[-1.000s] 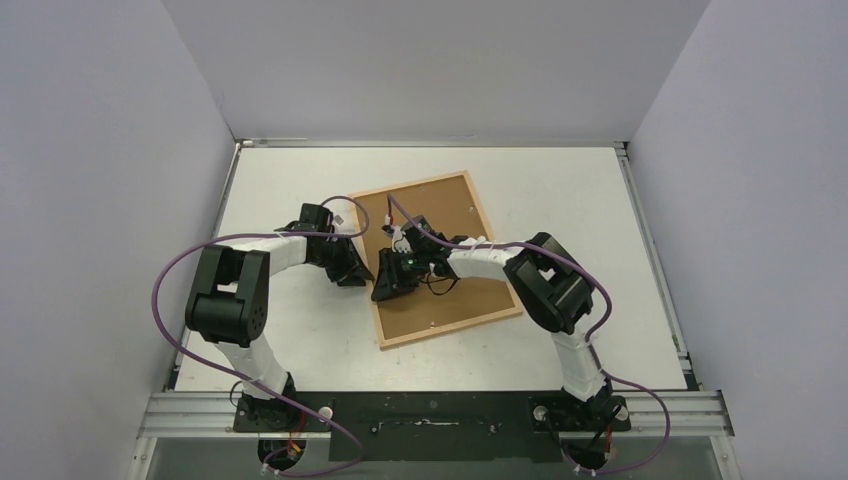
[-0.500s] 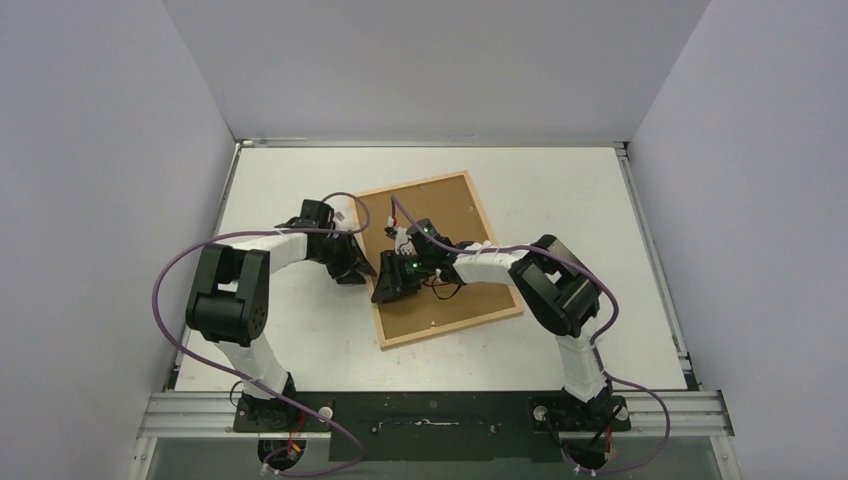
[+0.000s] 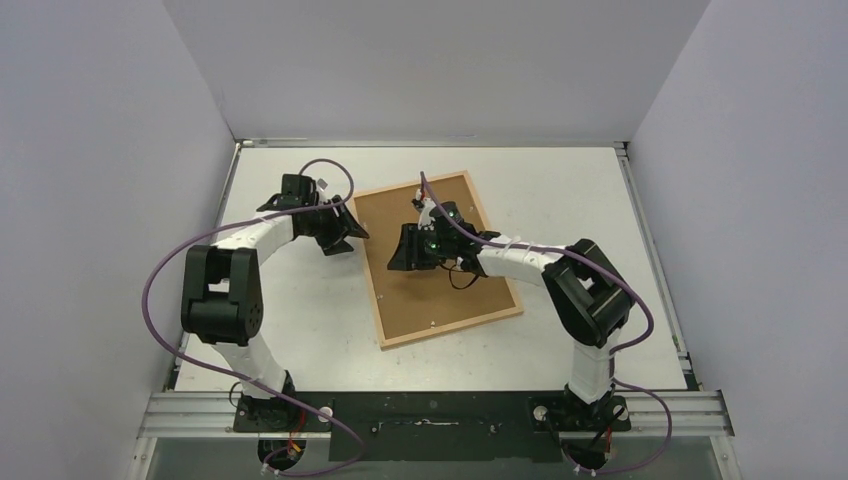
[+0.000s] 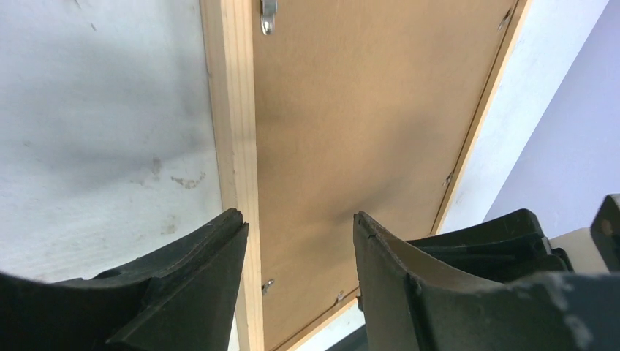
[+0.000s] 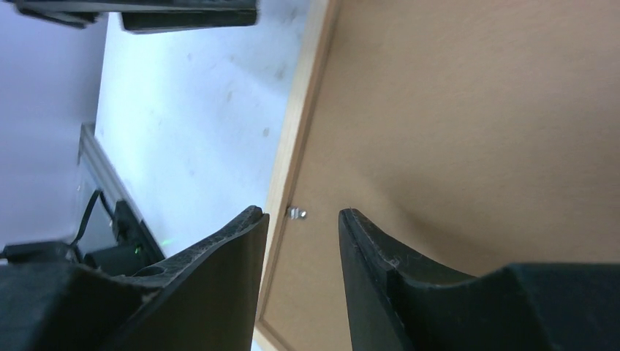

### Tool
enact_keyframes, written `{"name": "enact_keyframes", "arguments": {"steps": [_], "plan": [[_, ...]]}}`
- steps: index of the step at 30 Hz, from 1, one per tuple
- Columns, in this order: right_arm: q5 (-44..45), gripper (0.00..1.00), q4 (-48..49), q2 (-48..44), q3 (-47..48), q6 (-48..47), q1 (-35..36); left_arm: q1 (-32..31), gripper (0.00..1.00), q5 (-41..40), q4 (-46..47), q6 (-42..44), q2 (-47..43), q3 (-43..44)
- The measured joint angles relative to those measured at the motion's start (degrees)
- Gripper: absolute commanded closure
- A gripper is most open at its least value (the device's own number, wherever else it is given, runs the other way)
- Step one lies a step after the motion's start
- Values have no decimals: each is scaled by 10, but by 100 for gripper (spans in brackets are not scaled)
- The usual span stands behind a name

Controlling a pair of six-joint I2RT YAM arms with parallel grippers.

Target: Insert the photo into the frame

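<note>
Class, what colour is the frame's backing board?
Plain brown backing board; best in left wrist view.

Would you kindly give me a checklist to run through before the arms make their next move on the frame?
1. Left gripper empty, jaws apart: ok.
2. Right gripper empty, jaws apart: ok.
3. Frame lying flat on the table, back up: ok.
4. Backing board sitting inside the frame bars: ok.
5. Metal tabs turned over the board: cannot tell.
6. Photo in sight: not ok; no view shows it.
</note>
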Motion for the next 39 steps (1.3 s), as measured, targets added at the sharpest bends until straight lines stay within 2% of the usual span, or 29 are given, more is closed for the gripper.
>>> {"name": "enact_keyframes", "arguments": {"steps": [11, 22, 25, 30, 39], "plan": [[107, 52, -3, 25, 63, 50, -9, 14, 47, -31, -3, 15, 48, 69], [141, 52, 0, 151, 206, 100, -21, 19, 47, -86, -11, 61, 132, 175], [151, 54, 8, 189, 251, 110, -21, 22, 54, -101, -17, 69, 161, 218], [153, 71, 21, 249, 315, 128, -20, 32, 64, -100, -22, 77, 203, 247], [152, 74, 16, 299, 352, 142, -15, 43, 76, -53, -26, 84, 251, 281]]}}
